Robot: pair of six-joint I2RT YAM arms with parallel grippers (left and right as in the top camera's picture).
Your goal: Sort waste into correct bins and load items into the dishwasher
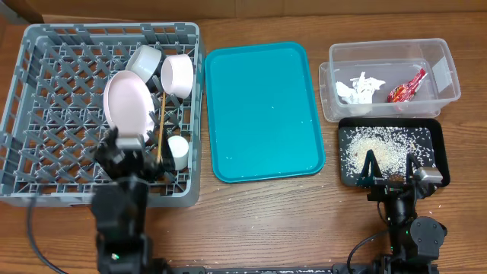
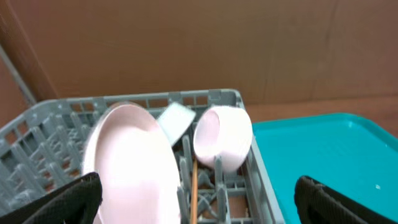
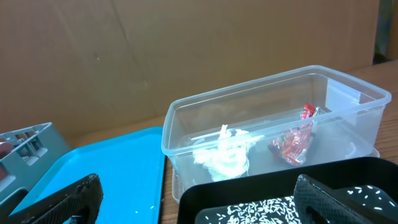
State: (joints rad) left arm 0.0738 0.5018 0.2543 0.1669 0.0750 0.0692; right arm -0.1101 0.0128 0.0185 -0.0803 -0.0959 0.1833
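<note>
The grey dish rack (image 1: 99, 30) held every dish, and the teal tray (image 1: 259, 114) beside it showed only a pale speck too small to name. At the right sat the clear tub (image 1: 388, 44) and, nearer the robot, the black tray (image 1: 435, 144). Both claws stood apart and empty: the left gripper (image 2: 198, 186) over the rack's near side, the right gripper (image 1: 390, 169) over the black tray's near edge. The plate (image 1: 128, 103) leaned on edge, with two bowls (image 1: 177, 74) behind it and the chopsticks (image 1: 160, 125) and cup (image 1: 177, 150) to its right. The wrapper (image 1: 405, 87) and tissue (image 1: 358, 89) lay in the tub, and the rice (image 1: 380, 146) in the black tray. Sorting looked finished. The sound move was probably to lift each arm straight up, clear of plate and rim, then check the teal tray for strays.
</note>
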